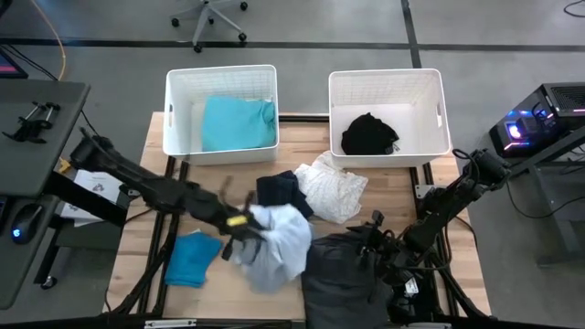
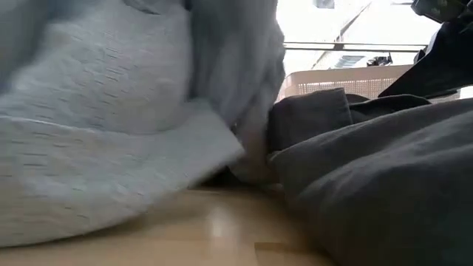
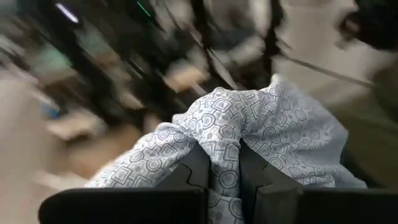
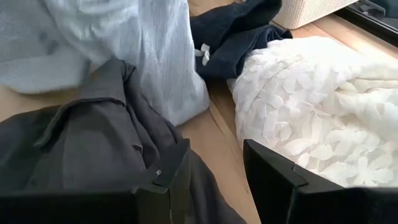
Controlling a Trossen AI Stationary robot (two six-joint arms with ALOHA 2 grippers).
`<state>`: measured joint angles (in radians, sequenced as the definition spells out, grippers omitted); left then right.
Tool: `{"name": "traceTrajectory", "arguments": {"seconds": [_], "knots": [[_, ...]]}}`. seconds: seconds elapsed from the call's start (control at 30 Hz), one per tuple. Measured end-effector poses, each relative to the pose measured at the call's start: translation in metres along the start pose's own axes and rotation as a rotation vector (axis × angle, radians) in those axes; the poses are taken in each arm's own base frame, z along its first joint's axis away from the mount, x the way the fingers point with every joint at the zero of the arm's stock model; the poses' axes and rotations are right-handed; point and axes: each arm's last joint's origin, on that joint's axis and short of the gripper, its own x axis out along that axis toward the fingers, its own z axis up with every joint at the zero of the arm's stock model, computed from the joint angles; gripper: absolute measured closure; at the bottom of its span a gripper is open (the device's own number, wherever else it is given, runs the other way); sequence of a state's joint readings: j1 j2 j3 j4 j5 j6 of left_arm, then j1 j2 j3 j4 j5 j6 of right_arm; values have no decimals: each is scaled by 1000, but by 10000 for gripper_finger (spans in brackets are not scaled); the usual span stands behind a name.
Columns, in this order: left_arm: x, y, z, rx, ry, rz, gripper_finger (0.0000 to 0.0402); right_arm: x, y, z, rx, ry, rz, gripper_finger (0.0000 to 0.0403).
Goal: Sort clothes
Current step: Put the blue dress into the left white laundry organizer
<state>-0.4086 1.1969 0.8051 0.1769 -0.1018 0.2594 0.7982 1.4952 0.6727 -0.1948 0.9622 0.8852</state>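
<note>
A: Wooden worktop (image 1: 146, 239), two white baskets at the far edge; what does the left end effector (image 1: 239, 222) hold?

B: It is clamped on the pale blue shirt (image 1: 279, 245), near the middle front, partly lifted. Raise it higher so the hem clears the navy cloth (image 1: 279, 190), then carry it slowly.

A: And the right end effector (image 1: 373, 239)?

B: It waits with fingers apart over the grey garment (image 1: 343, 279). Keep it there, away from the swing.

teal garment (image 1: 238, 123), black garment (image 1: 369, 134), white leaf-textured garment (image 4: 311, 106), pale blue geometric-print garment (image 3: 249, 134), dark grey garment (image 1: 343, 274)
</note>
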Motion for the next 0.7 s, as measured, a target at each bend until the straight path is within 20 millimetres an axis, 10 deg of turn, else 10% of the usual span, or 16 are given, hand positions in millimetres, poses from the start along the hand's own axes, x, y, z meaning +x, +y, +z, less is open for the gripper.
{"name": "traceTrajectory", "arguments": {"seconds": [0.37, 0.7], "knots": [[-84, 47, 74, 394, -328, 697, 383, 0, -1, 1, -3, -22, -20, 270], [-139, 109, 158, 695, -214, 1076, 383, 6, -4, 4, 7, -41, -61, 270]]}}
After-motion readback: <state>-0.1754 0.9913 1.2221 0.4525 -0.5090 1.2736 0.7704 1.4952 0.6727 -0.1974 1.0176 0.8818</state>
